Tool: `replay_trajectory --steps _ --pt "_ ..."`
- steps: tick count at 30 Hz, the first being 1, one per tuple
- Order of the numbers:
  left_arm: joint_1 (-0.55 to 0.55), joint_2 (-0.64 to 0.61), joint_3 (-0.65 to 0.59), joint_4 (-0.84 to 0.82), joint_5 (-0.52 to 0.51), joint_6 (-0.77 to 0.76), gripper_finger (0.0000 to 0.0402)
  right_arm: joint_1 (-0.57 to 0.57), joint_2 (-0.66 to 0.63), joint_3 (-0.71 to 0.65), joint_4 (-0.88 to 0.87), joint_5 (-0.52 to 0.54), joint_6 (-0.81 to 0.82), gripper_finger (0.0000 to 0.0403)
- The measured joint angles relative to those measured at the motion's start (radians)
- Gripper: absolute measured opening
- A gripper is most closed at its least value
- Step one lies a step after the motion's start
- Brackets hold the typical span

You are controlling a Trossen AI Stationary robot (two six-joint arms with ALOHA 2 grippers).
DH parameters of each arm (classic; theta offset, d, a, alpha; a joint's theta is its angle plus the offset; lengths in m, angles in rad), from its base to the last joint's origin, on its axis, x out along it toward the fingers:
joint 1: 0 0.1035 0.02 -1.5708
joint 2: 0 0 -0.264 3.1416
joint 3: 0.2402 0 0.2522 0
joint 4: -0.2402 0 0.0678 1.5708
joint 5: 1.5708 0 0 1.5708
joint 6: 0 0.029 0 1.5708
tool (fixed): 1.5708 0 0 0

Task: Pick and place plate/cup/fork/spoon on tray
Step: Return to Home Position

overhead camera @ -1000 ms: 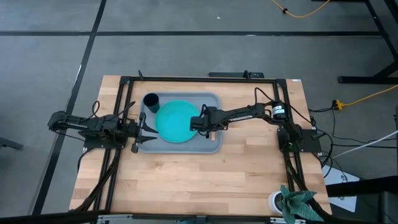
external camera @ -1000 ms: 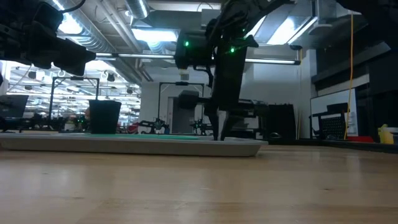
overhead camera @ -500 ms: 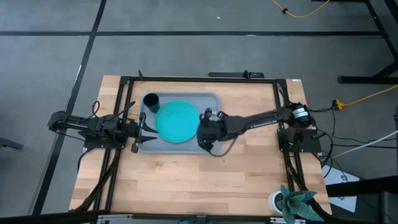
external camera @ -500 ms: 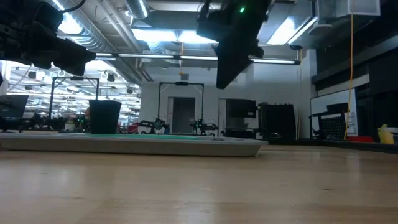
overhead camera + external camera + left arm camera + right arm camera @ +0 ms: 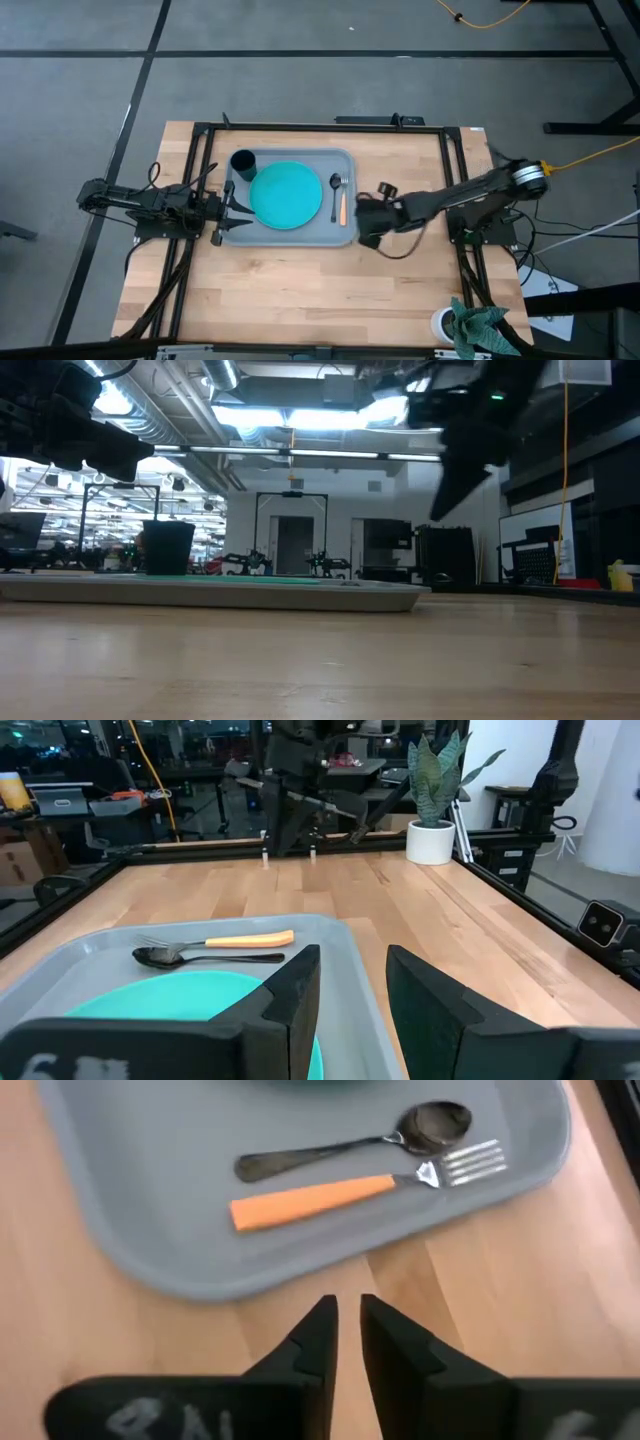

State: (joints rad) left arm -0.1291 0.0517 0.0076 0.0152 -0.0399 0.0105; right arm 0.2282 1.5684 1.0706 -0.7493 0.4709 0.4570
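All four pieces of tableware were seen resting on the grey-blue tray [image 5: 300, 237], at the middle of the wooden desk [image 5: 400, 290]. The teal plate [image 5: 286, 195] was laid flat at the tray's centre. The dark cup [image 5: 242, 162] stood upright just beside it, in the tray's corner toward the left arm. The dark spoon [image 5: 334, 190] and the orange-handled fork [image 5: 342, 207] were laid side by side, close together, in the strip between the plate and the tray's rim toward the right arm, with the spoon nearer the plate. The right tool [image 5: 345, 1308] was held above bare desk just outside that rim, its fingers drawn almost together with only a sliver of gap and nothing between them. The left tool [image 5: 352, 982] was poised at the tray's opposite rim, its fingers parted and empty. The placing was judged complete, as far as could be seen: nothing of the set was left on the desk outside the tray. Only the parking of the right arm away from the tray was judged to be outstanding.
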Motion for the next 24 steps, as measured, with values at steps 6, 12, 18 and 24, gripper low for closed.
replay_trajectory --steps 6,12,18,24 --pt "0.000 0.000 0.000 0.000 0.000 0.000 0.0110 -0.012 -0.227 -0.290 0.184 -0.009 -0.102 0.0053" --pt "0.000 0.000 0.000 0.000 0.000 0.000 0.0110 -0.025 -0.470 -0.519 0.398 -0.106 -0.086 0.0053" --pt "0.000 0.000 0.000 0.000 0.000 0.000 0.0110 -0.017 -0.686 -0.729 0.585 -0.133 -0.003 0.0053" --pt "0.000 0.000 0.000 0.000 0.000 0.000 0.0110 -0.017 -0.930 -0.871 0.612 -0.133 0.011 0.0053"
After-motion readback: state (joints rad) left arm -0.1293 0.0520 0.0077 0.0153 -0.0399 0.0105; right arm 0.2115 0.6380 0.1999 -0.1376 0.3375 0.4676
